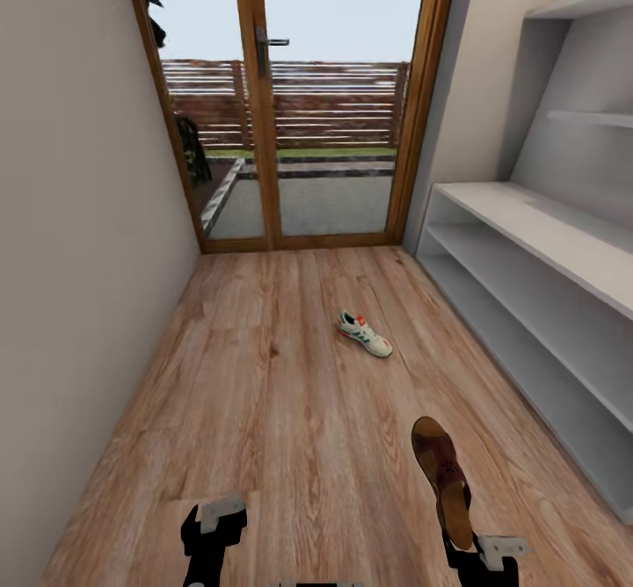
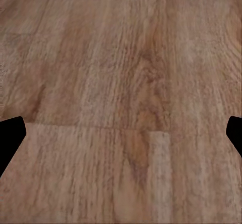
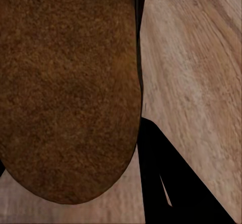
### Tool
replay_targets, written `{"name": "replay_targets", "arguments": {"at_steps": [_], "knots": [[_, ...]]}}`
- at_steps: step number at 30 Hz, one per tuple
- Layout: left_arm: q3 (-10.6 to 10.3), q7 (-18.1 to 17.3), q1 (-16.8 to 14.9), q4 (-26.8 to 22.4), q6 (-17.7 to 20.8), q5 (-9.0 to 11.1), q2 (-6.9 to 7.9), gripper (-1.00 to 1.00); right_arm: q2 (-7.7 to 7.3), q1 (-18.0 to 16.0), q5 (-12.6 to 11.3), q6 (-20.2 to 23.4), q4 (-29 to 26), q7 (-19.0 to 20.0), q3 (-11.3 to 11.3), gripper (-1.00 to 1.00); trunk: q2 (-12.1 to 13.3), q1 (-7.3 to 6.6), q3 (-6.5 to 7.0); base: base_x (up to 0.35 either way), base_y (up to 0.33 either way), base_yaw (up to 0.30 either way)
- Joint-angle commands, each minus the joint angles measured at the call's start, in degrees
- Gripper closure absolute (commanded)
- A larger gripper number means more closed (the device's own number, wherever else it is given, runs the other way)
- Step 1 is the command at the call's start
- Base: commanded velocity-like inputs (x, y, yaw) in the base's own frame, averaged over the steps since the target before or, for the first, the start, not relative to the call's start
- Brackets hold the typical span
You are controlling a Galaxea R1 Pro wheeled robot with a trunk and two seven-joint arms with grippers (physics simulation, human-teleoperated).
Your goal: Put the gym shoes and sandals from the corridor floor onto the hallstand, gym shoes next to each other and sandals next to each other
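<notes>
Sandal hung pinched at its heel in my right claw, its long axis pointing forward, with the hallstand lying off to my right, so I judged the right arm the natural one to swing it onto that shelf. My left claw stood spread and empty over the corridor floor. One gym shoe lay ahead on the planks, between me and the glass door.

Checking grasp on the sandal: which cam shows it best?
Head view: the sandal shows full length, heel end at the right gripper, toe pointing away over the corridor floor. The right wrist view gives a close brown surface with the rounded heel outline. The left wrist view looks at floor planks.
</notes>
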Motion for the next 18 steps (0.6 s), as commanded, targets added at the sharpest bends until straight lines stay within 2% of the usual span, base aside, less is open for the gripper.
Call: {"name": "replay_targets", "arguments": {"at_steps": [1,8,18], "knots": [[-0.49,0.31,-0.04,0.06,-0.24,0.58,0.04,-1.0,-0.01,-0.03,-0.71,-0.14,0.03,0.51,-0.02,1.0,-0.02,0.02,-0.04,0.286,0.195,0.0],[-0.49,0.31,-0.04,0.07,-0.24,0.58,0.04,-1.0,0.06,-0.03,-0.71,-0.14,0.04,0.51,0.01,1.0,-0.02,0.02,0.02,0.286,0.195,-0.039],[-0.49,0.31,-0.04,0.03,-0.24,0.58,0.04,-1.0,0.03,-0.03,-0.71,-0.08,0.04,0.51,0.0,1.0,-0.02,0.02,0.48,0.286,0.195,-0.242]]}}
